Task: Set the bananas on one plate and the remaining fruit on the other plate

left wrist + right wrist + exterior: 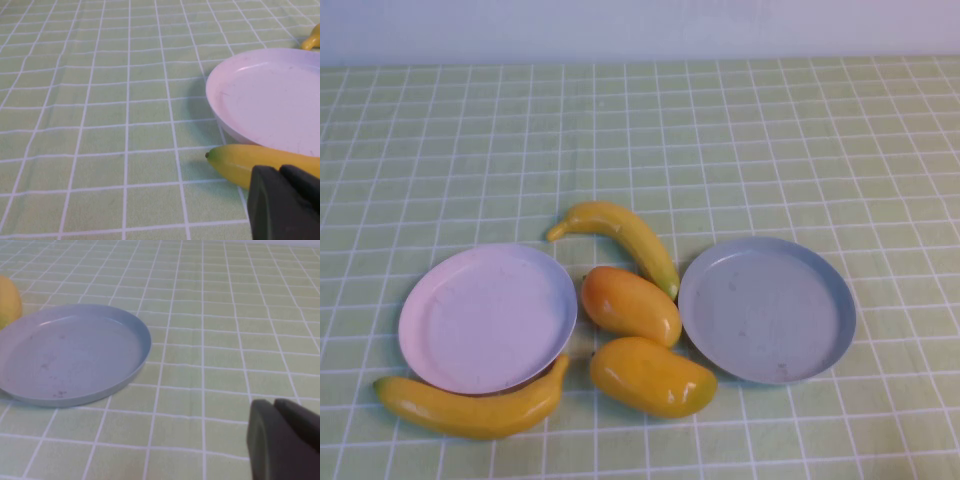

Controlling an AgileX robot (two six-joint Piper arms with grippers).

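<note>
Two bananas lie on the cloth: one banana (pixel 470 405) curves along the near rim of the pale pink plate (pixel 440 330), the second banana (pixel 625 235) lies between the plates at the back. Two mangoes (pixel 630 305) (pixel 652 377) sit between the pink plate and the grey-blue plate (pixel 820 330). Both plates hold nothing. My left gripper (pixel 280 172) is shut, hovering close to the near banana (pixel 240 162) and pink plate (pixel 220 115). My right gripper (pixel 275 405) is shut, off to the side of the grey-blue plate (pixel 142 352). Neither arm shows in the high view.
A green checked tablecloth (pixel 770 140) covers the whole table. A pale wall (pixel 640 25) runs along the far edge. The back banana's edge (pixel 9 302) peeks behind the grey-blue plate in the right wrist view.
</note>
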